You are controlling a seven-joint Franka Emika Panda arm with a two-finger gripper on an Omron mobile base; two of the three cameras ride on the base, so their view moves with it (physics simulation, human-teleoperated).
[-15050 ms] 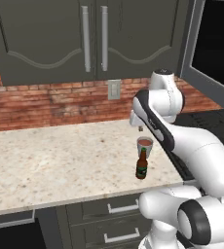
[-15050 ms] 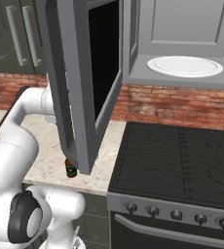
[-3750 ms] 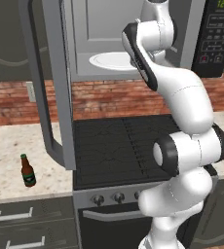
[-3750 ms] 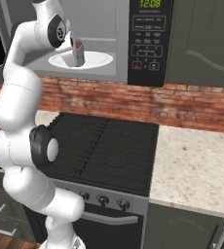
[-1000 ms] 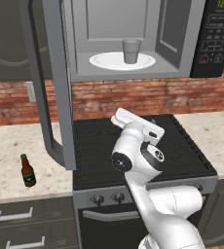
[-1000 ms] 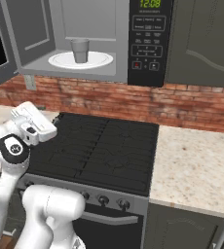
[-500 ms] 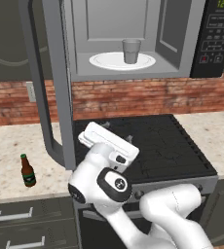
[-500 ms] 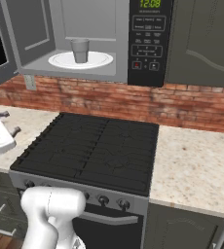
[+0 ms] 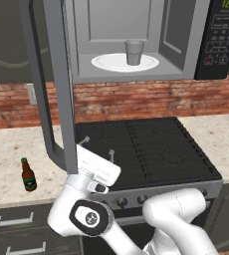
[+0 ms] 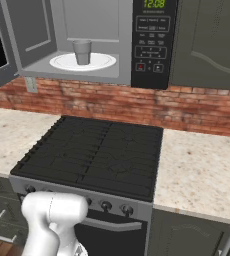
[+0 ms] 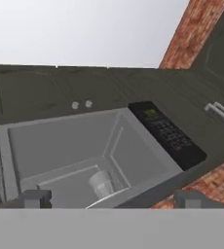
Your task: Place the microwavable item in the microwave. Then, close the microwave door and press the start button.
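The gripper (image 9: 97, 147) is hanging low in front of the stove (image 9: 146, 149), its two fingers (image 9: 111, 154) standing wide apart and holding nothing. In the hand view the two dark fingertips (image 11: 36, 198) are rising at the bottom edge, well apart, and are pointing up toward the microwave (image 11: 99, 151), seen tilted from below. The hand is sitting just beside the lower edge of the microwave door (image 9: 49, 84), which is swinging open to the left, its grey frame reaching down toward the counter (image 9: 12, 149).

The cup (image 9: 134, 52) is standing upright inside the microwave, on the white round plate (image 9: 109, 63), near the plate's middle. It is showing in the right base view too (image 10: 82, 52), and in the hand view as a pale shape in the cavity (image 11: 101, 183).

The black control panel (image 10: 153, 42) is glowing with green digits at the top. A brown bottle (image 9: 28, 175) is standing upright on the counter, left of the stove.
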